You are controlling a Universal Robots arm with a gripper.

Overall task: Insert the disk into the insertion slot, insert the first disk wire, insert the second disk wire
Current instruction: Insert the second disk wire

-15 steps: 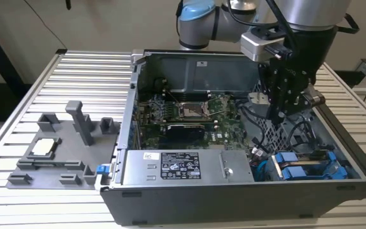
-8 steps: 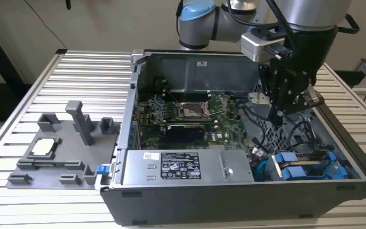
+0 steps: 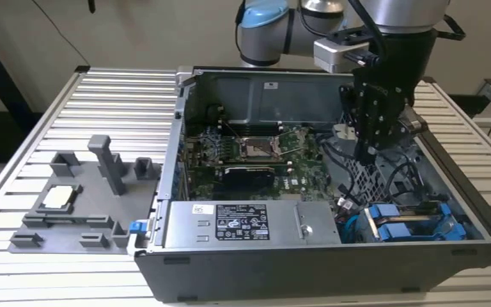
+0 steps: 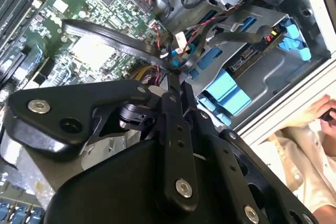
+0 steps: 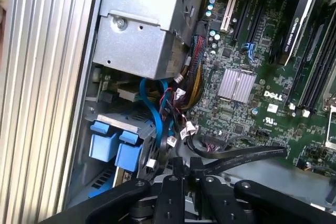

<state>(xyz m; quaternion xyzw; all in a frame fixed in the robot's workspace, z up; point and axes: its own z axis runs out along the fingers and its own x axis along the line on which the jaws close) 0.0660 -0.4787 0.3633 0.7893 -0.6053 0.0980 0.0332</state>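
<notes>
The arm (image 3: 399,19) has silver-grey tube links and a pale blue joint cap (image 3: 267,16), with a small grey box (image 3: 341,54) at its wrist. The gripper (image 3: 373,153) is matt black, built of flat linkage bars (image 4: 173,145) pinned with bright silver screws (image 4: 39,106). A black cable (image 3: 367,25) runs down its side.

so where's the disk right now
In the exterior view the disk sits in the drive cage at the case's front corner on the exterior view's right, beside the power supply, below the gripper.
</notes>
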